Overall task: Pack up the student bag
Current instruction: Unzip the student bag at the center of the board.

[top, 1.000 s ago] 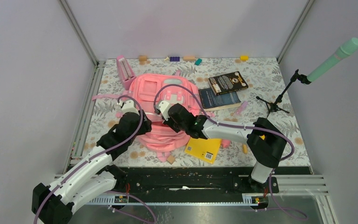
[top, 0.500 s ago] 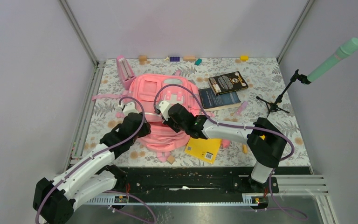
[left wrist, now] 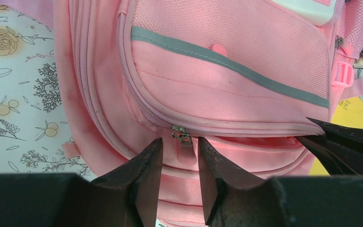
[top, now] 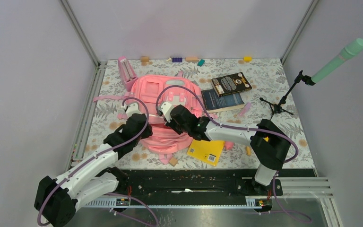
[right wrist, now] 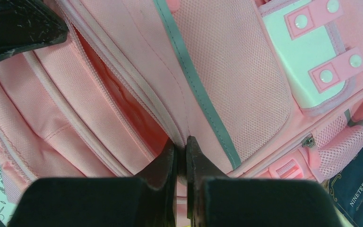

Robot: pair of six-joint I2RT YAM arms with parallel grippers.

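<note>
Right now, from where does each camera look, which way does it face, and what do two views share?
Top external: high behind the bases, facing down on the table and the student bag; both arms show.
Left wrist: on the left arm, facing down at the bag's zipper pull; the left gripper shows, jaws apart either side of the pull.
Right wrist: on the right arm, facing the bag's open seam; the right gripper shows, shut on the bag's edge.
Shared: both wrist views show the grey strip.
</note>
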